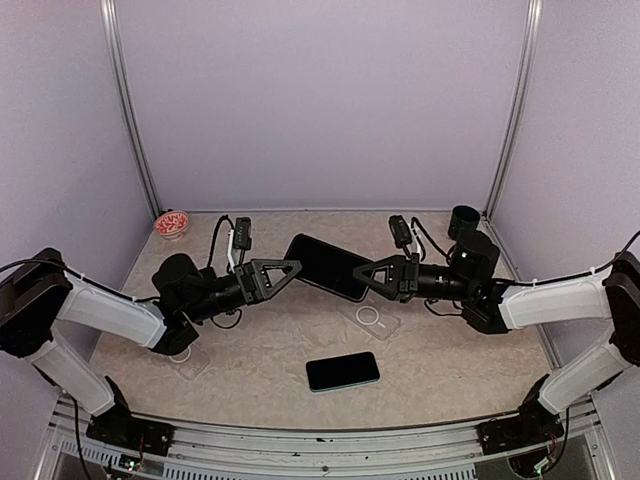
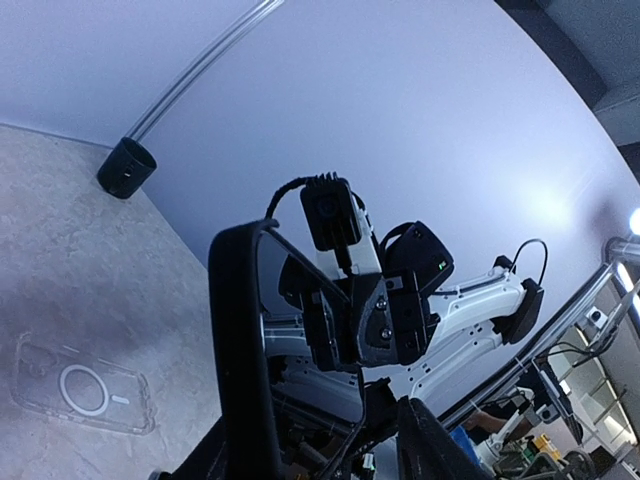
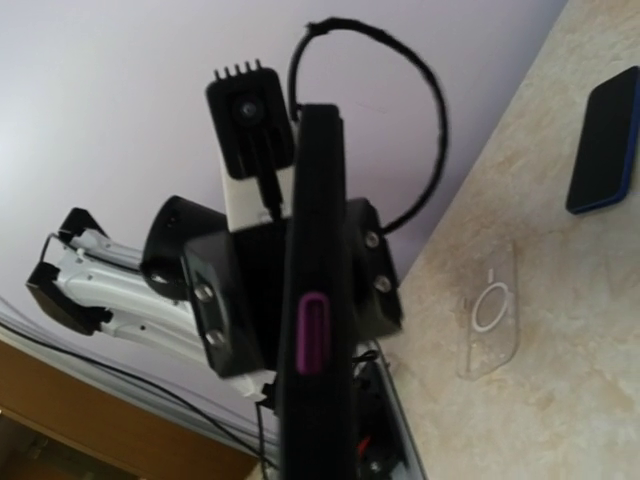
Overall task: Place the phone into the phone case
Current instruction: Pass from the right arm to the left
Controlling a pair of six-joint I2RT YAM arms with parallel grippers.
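Two arms are meeting mid-frame, holding the black phone (image 1: 325,266) up off the table (image 1: 260,385). The right gripper (image 1: 362,274) is clamping its right end; the left gripper (image 1: 292,268) is standing parted around its left end. A clear case (image 1: 370,318) is lying flat just below, and a teal-edged phone (image 1: 342,371) is lying lower centre, apart.

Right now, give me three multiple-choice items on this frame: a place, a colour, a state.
1. Where is the black cup? A far right corner; B far left corner; C near edge, centre.
2. Rim colour of the phone lying flat? A red; B blue-green; C yellow.
3. The right hand is: A open; B shut on the black phone; C out of view.
1A, it stands at the back right; 2B, its rim shows teal; 3B, it pinches the raised phone's end.
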